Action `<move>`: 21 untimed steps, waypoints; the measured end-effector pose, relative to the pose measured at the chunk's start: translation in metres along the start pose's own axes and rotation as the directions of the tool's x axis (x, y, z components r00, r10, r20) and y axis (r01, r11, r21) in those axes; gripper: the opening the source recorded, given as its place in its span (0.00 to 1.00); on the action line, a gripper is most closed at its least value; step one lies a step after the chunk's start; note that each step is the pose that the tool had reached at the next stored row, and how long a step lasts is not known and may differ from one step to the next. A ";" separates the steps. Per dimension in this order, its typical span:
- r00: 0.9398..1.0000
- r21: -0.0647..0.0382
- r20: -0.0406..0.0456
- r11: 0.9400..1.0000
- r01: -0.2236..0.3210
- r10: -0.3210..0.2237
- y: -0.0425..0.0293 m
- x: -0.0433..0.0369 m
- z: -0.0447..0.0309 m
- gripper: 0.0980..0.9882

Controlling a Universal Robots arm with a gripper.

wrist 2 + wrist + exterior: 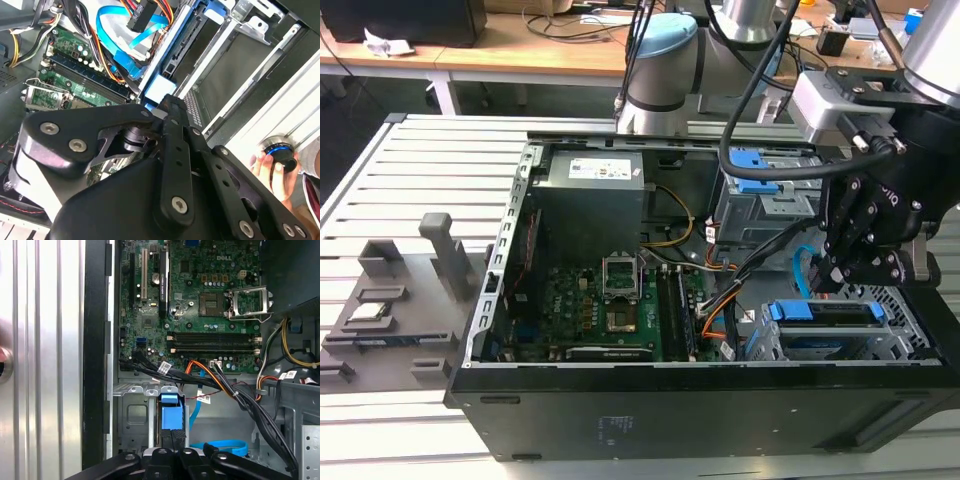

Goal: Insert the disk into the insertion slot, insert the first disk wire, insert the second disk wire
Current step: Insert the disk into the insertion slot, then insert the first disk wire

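Black gripper (pixel 177 434), pressed together, tips at the blue-framed silver disk (pixel 825 312) seated in the perforated grey cage (pixel 910 320), four o'clock of the black case (pixel 670 400), exterior view; judged stiff, shock-fragile, grasp frame edges.

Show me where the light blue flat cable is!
In the exterior view, the light blue cable curls inside the computer case on the exterior view's right, close to the blue-framed disk and beside the black tool.

The disk (pixel 169 409) in its blue frame sits inside the insertion slot (pixel 132 412). The black gripper (pixel 176 436) is right at the blue frame. The second disk wire (pixel 225 443) curls just beside it. A big green board (pixel 200 290) lies near.
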State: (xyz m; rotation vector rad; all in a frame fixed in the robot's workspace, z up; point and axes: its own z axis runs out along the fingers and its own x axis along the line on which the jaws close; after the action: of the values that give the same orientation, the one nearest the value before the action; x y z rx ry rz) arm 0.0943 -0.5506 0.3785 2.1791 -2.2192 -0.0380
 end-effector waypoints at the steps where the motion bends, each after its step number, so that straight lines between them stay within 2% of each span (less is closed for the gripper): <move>1: 1.000 0.000 0.000 1.000 0.000 0.000 0.0000 0.0000 0.0001 0.01; 15: 1.000 0.000 0.000 1.000 0.000 0.000 -0.0002 0.0000 0.0015 0.01; 20: 1.000 0.000 0.000 1.000 0.000 0.000 -0.0047 -0.0005 0.0054 0.01; 21: 1.000 0.000 0.000 1.000 0.000 0.000 -0.0079 -0.0017 0.0064 0.01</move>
State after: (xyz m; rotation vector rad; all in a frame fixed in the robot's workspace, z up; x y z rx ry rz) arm 0.1019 -0.5490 0.3718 2.1790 -2.2192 -0.0379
